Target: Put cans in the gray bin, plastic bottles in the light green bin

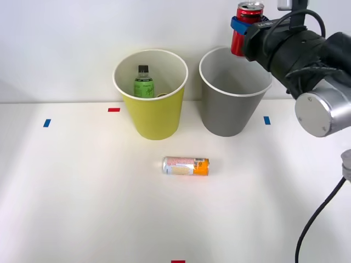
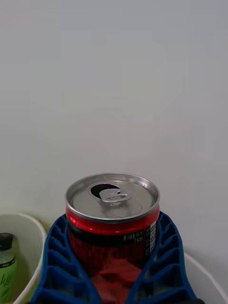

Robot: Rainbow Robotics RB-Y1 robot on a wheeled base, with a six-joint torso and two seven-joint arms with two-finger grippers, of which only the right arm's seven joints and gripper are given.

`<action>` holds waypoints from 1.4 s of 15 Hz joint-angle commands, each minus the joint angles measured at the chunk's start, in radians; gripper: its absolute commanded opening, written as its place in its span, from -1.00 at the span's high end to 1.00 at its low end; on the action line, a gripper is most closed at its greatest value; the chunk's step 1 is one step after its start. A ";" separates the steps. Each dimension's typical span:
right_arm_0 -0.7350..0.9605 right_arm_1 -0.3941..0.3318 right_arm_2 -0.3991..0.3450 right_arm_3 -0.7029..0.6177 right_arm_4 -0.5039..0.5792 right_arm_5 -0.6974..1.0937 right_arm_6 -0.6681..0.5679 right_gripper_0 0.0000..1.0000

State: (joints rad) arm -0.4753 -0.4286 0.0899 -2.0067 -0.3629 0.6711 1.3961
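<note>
The jaws [image 1: 239, 33] gripped the red can [image 1: 245, 27] upright by its sides, above the gray bin's [image 1: 233, 109] rim. Opened and likely empty, it looked light, thin-walled and easily dented, best held mid-body with a gentle squeeze.

Red can [image 2: 112, 223]: I see its lower body covered by the claw's [image 2: 114, 273] blue fingers [image 2: 57, 266]; the wrist picture's edge cuts off its base.
Green bottle [image 2: 6, 266]: beside the claw, cut by the edge; I can't read its label.
Gray bin [image 1: 233, 104]: the arm covers its rim under the claw.
</note>
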 commanded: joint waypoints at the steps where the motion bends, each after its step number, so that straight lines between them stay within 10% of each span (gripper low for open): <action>1: -0.002 -0.001 0.033 0.054 0.048 -0.044 -0.006 0.96; 11: -0.068 -0.013 0.109 0.306 0.108 -0.280 -0.028 0.95; 14: -0.066 -0.013 0.114 0.307 0.099 -0.285 -0.040 -0.84; 21: -0.045 -0.033 0.122 0.293 0.084 -0.332 -0.026 -1.00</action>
State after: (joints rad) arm -0.5338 -0.4562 0.2097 -1.7047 -0.2754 0.3610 1.3678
